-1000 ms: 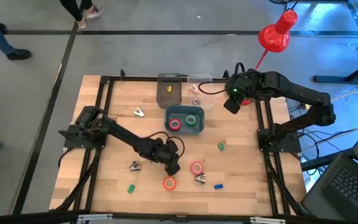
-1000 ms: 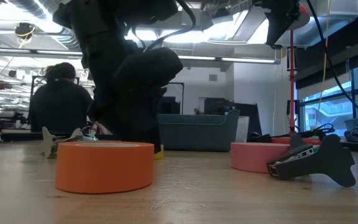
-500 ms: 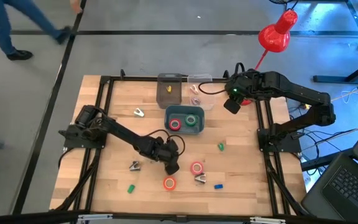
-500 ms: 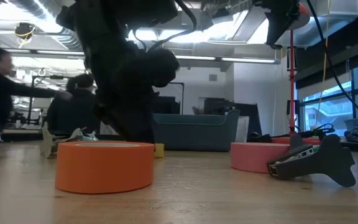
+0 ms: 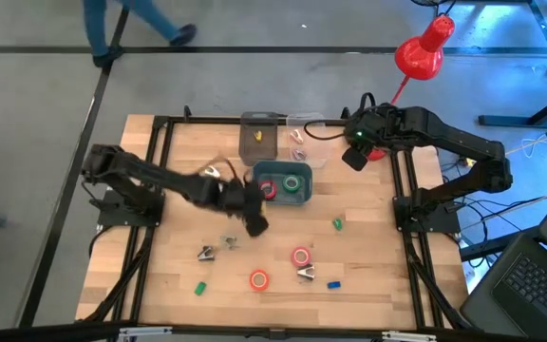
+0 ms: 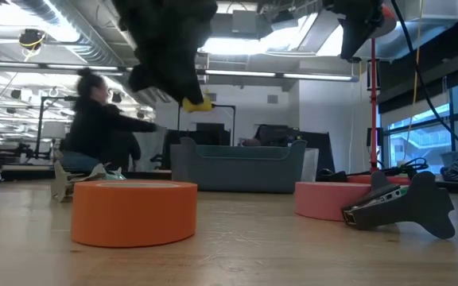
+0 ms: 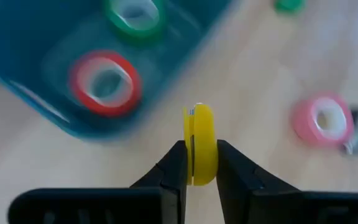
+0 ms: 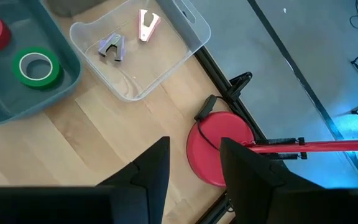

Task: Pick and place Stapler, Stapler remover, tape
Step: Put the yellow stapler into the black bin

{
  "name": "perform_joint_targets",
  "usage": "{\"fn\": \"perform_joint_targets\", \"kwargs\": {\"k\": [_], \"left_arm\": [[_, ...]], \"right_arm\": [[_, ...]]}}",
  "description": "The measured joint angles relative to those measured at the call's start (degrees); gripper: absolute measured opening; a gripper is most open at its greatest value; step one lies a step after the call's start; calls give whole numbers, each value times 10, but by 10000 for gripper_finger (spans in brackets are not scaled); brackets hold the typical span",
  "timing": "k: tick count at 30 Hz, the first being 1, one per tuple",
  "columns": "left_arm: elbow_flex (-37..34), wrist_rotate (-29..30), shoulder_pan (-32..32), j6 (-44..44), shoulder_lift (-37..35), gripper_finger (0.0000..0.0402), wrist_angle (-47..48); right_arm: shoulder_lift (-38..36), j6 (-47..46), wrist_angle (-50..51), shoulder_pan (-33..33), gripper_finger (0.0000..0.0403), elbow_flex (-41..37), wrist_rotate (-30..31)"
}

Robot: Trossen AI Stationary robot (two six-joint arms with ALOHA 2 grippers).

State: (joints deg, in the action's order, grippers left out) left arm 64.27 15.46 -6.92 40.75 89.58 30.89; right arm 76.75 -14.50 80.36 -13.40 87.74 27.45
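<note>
Between the left gripper's (image 7: 196, 163) fingers (image 7: 174, 167), lifted off the table, a yellow stapler sits pinched on edge; beyond the jaws a blue bin (image 7: 36, 93) holds red (image 7: 104, 83) and green (image 7: 134, 14) rolls. The right gripper (image 8: 194, 163) hangs apart, jaws spread.

Yellow stapler (image 7: 199, 146) between jaws

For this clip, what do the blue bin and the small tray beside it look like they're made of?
The blue bin looks like opaque moulded plastic with a dull finish: even colour, rounded rim, soft reflections. The small tray looks like thin clear plastic, glossy: the wooden table shows through its floor and its edges catch light. Neither can be confirmed by sight alone.
</note>
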Motion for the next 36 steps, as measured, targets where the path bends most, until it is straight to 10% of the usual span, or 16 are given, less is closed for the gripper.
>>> {"fn": "perform_joint_targets", "kwargs": {"k": [17, 36], "left_arm": [[20, -206, 449, -329, 9, 49, -58], [194, -261, 425, -522, 259, 49, 51]], "right_arm": [[0, -61, -4, 0, 145, 0, -17], [0, -63, -15, -64, 145, 0, -36]]}}
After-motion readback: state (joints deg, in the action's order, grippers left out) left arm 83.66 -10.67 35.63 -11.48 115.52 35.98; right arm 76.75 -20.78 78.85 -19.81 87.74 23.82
